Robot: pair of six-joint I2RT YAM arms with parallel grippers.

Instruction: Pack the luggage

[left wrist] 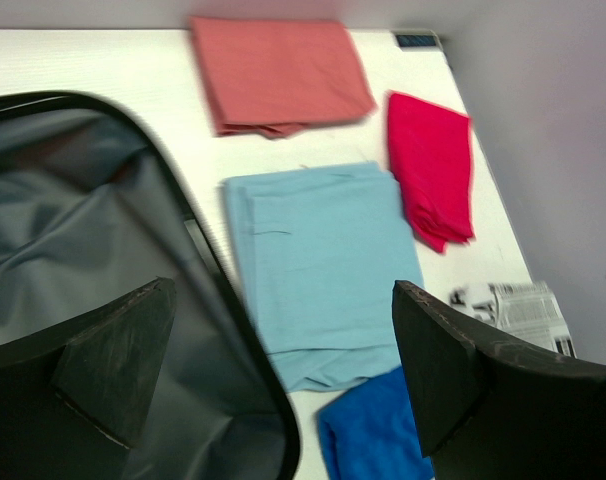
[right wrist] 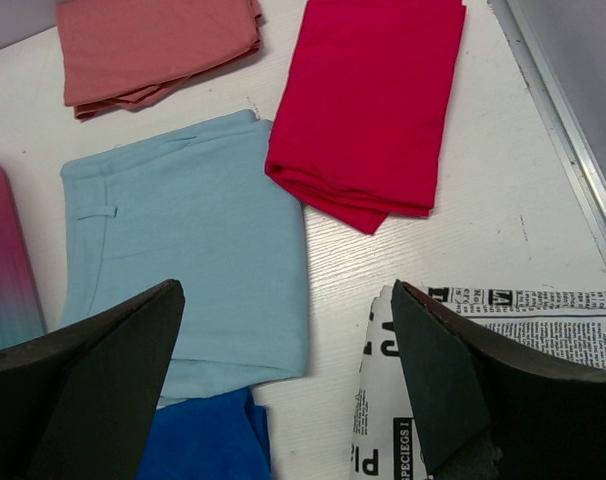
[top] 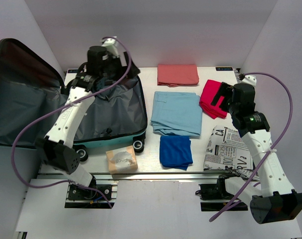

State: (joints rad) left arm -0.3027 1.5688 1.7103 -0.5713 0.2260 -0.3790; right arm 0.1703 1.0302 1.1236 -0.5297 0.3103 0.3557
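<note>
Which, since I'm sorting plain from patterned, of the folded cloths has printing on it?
The white folded cloth with black newspaper lettering, lying at the near right; the salmon cloth, light blue cloth, crimson cloth and royal blue cloth are plain.

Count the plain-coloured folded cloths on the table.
4: salmon cloth at the far edge, light blue cloth in the middle, red cloth right of it, dark blue cloth at the near edge. The luggage may hide others.
</note>
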